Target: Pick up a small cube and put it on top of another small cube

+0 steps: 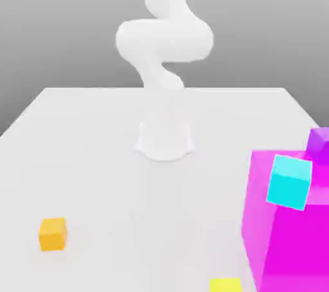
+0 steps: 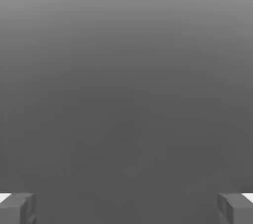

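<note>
Yellow cube [image 1: 225, 284]: nearest the camera, at the near edge of the tabletop [image 1: 96, 149], towards the exterior view's right; it sits just left of the magenta block's near corner.
Magenta block [image 1: 289, 233]: big, filling the near right corner; far larger than any cube here.
Cyan cube [image 1: 289, 182]: appears against the magenta block's upper left; whether it rests on the block or stands before it, I cannot tell.
Orange cube [image 1: 53, 233]: the small cube to be picked, alone on the near left of the tabletop, well apart from the other things.
Purple object [image 1: 319, 144]: on top of the magenta block, partly cut off at the right edge.
Arm [image 1: 164, 40]: rises from its base at mid-tabletop, farther back, coiled upward.
Jaws [image 2: 126, 208]: wide apart, holding nothing; bare grey surface lies between the fingertips [image 2: 17, 207].
Step in hand: the start, by my reading; nothing grasped, no cube stacked.
Next move: likely swing towards the near left, centre the spread jaws over the orange cube, then descend squarely.
</note>
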{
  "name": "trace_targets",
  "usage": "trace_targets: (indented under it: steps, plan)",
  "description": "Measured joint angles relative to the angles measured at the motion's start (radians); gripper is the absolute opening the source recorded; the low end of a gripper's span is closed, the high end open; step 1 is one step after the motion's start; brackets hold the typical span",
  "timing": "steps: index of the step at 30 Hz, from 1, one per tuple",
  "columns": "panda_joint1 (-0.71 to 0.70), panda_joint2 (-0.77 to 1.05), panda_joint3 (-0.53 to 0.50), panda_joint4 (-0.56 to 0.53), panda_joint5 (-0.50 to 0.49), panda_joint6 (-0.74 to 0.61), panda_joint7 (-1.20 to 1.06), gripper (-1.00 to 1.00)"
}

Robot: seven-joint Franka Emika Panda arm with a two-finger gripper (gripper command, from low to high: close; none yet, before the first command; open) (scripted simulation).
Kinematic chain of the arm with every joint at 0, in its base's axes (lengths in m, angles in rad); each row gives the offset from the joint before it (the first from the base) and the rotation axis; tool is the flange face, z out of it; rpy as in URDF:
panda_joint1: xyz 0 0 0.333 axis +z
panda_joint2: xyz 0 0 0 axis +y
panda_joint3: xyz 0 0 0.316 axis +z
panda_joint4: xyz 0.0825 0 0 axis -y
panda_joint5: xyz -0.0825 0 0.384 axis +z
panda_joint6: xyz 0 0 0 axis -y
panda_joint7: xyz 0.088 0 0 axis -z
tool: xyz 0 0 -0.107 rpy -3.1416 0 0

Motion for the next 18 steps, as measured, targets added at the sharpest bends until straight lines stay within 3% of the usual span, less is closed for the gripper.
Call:
trace_targets:
  steps: [11, 18]
  plan:
    - [-0.208, 0.369, 0.0, -0.109, -0.032, 0.179, 0.358, 0.0]
    - [-0.333, 0.658, -0.054, -0.195, -0.035, 0.32, 0.624, 0.0]
